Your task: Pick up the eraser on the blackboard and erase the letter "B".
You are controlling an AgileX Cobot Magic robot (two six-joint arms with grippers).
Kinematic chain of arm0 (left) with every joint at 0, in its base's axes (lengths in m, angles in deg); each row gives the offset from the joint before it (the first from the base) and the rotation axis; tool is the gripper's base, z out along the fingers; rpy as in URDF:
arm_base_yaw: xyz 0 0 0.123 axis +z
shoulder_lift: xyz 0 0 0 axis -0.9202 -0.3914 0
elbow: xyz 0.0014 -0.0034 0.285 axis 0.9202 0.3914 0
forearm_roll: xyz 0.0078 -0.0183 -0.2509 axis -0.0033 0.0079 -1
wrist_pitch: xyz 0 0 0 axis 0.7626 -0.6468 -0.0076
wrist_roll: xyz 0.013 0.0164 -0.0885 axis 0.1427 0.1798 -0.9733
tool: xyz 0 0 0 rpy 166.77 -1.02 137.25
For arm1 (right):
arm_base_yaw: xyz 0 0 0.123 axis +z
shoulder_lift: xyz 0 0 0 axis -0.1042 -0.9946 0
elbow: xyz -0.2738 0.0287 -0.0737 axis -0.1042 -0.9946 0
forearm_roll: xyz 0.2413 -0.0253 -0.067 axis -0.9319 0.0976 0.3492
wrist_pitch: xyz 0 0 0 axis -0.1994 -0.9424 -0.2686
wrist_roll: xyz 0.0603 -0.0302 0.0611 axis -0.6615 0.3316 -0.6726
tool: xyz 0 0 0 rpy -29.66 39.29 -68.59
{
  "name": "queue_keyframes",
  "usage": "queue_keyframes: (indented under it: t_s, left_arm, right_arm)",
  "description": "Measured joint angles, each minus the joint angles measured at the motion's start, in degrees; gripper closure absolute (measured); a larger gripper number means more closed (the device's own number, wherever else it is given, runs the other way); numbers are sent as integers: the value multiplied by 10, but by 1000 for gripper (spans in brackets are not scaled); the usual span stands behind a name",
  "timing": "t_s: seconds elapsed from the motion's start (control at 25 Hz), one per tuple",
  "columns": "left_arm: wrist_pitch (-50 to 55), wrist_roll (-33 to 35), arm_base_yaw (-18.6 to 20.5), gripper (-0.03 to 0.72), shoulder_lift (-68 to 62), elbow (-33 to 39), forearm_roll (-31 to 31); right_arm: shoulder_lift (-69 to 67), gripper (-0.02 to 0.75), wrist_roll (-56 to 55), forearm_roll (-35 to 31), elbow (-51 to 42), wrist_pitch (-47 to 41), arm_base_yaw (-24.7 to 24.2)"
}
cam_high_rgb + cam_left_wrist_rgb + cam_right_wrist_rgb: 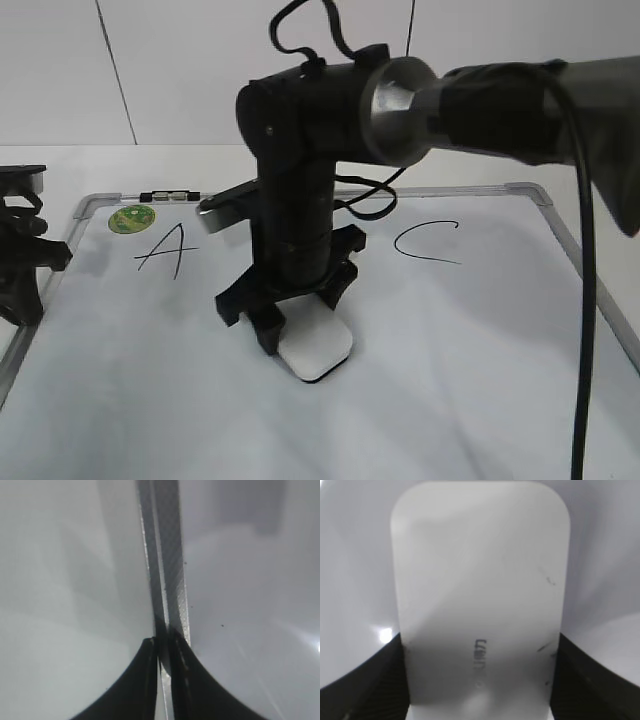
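right gripper (290,335) | I am clamping the eraser (316,349) by its long sides, pressing it flat on the blackboard (480,360) at frame centre | left gripper (162,680) | sitting closed, holding nothing, at far left

- White eraser (316,350) with a faint grey printed mark on top, plus a few tiny dark specks (480,605).
- White blackboard (470,360) with a grey metal frame; grey shadows across the surface.
- Round green sticker (132,219) with a paler yellowish centre, in the far left corner.
- Black thin-stroked letters: slanted "A" (165,250), curved "C" (425,243).
- Black right tool (285,315), matt; black arm with a silver metal collar (395,108) and black cables.
- Black left tool (162,680), matt, against the grey frame strip.
- White counter (60,165) and pale wall crossed by thin dark lines.
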Motion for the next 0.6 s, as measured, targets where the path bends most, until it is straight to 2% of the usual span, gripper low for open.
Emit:
queue_keyframes:
  t_s: [0.32, 0.6]
  left_arm:
    - [3, 0, 0, 649, 0, 0, 1]
    - [5, 0, 0, 649, 0, 0, 2]
  right_arm:
    - [-1, 176, 1, -22, 0, 0, 70]
    - [-1, 176, 2, -21, 0, 0, 63]
